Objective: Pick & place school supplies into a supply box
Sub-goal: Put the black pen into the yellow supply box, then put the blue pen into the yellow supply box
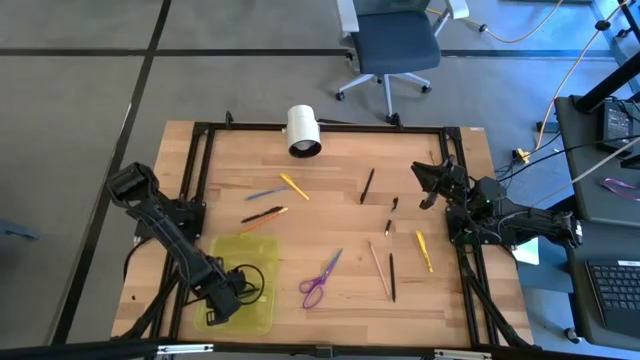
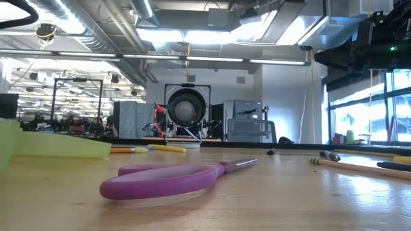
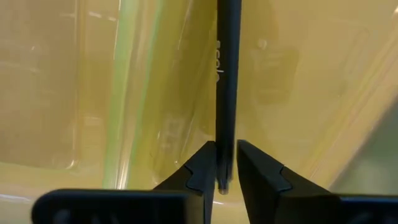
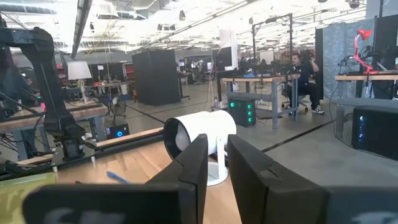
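**Left pincer at the box with one black pen**

Left pincer hangs over the box, at the near left corner of the surface. Its jaws are narrow and closed on the end of one black pen, which runs away from the fingertips along the yellow-green plastic below. There is one box, shallow and translucent; its lid shows as one flat sheet.

The right pincer waits above the far right part of the surface. Its jaws are nearly together with nothing between them, and it faces the one white cylinder that stands at the far edge.

Loose on the wood lie ten thin writing things and one pair of scissors:
- two yellow: one near the cylinder, one on the right side
- one blue pen, just left of the first yellow one
- one black pen and one orange pencil side by side, between the blue pen and the box
- one tan pencil, with one long black pen just beside it
- one more long black pen, near the middle
- two short dark pieces, one close behind the other

The purple-handled scissors lie closed, right of the box and apart from it, blades pointing away from the near edge. None of the loose things touches the box.
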You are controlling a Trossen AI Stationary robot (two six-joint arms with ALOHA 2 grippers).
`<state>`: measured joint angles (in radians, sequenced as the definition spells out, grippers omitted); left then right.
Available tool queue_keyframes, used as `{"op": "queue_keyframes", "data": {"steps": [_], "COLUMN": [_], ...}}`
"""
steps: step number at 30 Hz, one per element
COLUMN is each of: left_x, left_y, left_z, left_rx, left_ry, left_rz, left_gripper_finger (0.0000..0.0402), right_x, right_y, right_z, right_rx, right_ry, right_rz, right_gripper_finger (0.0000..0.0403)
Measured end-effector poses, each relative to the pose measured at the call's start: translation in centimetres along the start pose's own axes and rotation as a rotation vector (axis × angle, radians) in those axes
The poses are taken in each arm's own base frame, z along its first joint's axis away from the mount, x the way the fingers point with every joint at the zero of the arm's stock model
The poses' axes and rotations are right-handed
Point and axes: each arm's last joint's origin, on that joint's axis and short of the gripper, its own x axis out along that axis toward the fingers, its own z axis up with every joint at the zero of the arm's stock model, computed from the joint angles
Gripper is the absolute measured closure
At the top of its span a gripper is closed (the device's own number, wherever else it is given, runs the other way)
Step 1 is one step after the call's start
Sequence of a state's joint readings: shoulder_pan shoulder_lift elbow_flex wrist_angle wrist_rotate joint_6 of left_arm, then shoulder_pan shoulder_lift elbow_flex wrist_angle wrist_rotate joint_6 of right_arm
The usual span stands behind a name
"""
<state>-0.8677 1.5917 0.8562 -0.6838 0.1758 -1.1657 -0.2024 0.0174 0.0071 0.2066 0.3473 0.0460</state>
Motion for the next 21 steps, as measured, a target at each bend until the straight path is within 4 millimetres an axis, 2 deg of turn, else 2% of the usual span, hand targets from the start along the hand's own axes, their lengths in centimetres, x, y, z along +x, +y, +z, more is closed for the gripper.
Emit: {"op": "queue_keyframes", "data": {"steps": [8,14,21], "left_x": [0.0,-0.1,-2.0], "left_y": [0.0,-0.1,-0.3], "left_z": [0.0,-0.1,-0.3], "left_rx": [0.0,-0.035,-0.166], "left_ry": [0.015,0.035,-0.042], "left_rz": [-0.006,-0.021,-0.113], "left_gripper_finger": [0.0313,0.031,0.0313], "right_x": [0.0,0.0,0.0], "right_y": [0.0,0.0,0.0], "right_z": [0.1,0.2,-0.1], "right_rx": [0.001,-0.02,0.03], "right_ry": [-0.007,-0.016,0.014], "right_rz": [0.0,0.0,-0.001], "right_gripper_finger": [0.0336,0.0336,0.0336]}}
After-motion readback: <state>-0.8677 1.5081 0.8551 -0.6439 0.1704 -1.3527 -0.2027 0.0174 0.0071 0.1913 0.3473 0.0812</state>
